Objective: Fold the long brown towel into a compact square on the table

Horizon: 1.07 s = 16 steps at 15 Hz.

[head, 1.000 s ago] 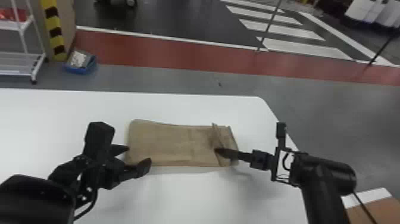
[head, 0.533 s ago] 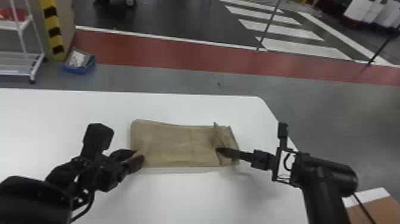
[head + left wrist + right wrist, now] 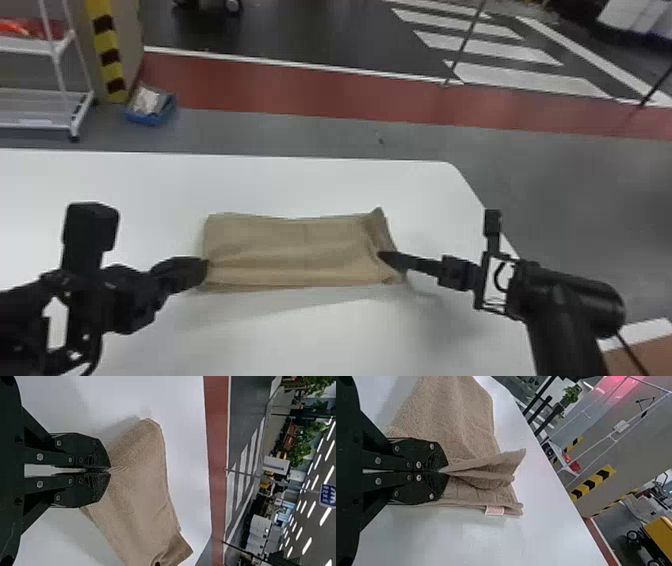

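Note:
The brown towel (image 3: pixel 295 250) lies as a folded rectangle on the white table, a raised pleat near its right end. At its left end is my left gripper (image 3: pixel 204 270); my right gripper (image 3: pixel 382 256) is at the pleat by the right end. In the left wrist view, the left gripper (image 3: pixel 110 470) is shut on the edge of the towel (image 3: pixel 138 479), creases fanning from its tips. The right wrist view has the right gripper (image 3: pixel 443 471) shut on a pinched fold of the towel (image 3: pixel 466 419); a small white label hangs at the hem beside it.
The white table (image 3: pixel 325 185) has its far edge beyond the towel and its slanting right edge near the right arm. On the floor past the table stand a white rack (image 3: pixel 75 115) and a blue bin (image 3: pixel 150 117).
The left gripper, earlier open with its fingers apart at the towel's left end, has shut on that edge and shifted slightly left. The right arm has barely moved.

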{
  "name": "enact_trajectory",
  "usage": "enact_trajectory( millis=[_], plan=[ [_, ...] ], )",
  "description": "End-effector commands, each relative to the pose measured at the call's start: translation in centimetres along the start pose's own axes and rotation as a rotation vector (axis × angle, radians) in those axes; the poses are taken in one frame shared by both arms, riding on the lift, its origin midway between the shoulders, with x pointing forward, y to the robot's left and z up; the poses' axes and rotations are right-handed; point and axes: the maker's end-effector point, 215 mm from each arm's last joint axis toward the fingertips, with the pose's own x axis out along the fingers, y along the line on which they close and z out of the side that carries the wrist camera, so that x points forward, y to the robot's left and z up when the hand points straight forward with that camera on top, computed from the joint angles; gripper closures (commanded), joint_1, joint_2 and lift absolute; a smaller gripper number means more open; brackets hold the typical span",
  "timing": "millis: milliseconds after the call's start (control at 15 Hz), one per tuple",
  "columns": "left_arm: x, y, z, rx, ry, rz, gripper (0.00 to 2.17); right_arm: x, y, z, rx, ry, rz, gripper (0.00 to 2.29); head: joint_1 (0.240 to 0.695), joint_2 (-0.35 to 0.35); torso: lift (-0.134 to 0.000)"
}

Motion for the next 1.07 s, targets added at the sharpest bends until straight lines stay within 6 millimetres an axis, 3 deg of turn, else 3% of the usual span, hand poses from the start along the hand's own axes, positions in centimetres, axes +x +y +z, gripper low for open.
enact_trajectory(
  millis=[0,200,733,933,1000],
  plan=[
    [-1.4,1.8,-1.4,-0.035,0.013,0.029,1.07,0.9,0.9,-0.3,-0.016,0.019,0.016,1.65,0.695,-0.269,-0.123],
    [-2.2,2.7,-2.6,-0.059,0.023,0.035,1.07,1.2,1.0,-0.6,-0.022,0.029,0.012,1.65,0.695,-0.228,-0.123],
    [-2.3,2.0,-4.1,-0.067,0.043,0.017,1.05,1.3,1.6,0.7,-0.020,-0.013,0.032,1.65,0.695,-0.213,-0.123],
    [-2.5,0.5,-5.1,-0.057,0.059,-0.019,0.62,1.6,2.2,1.7,-0.019,-0.016,0.034,1.65,0.695,-0.215,-0.123],
    [-2.5,-0.1,-5.2,-0.047,0.051,-0.029,0.31,1.7,2.2,2.1,-0.029,-0.017,0.029,1.65,0.695,-0.216,-0.123]
  ],
)
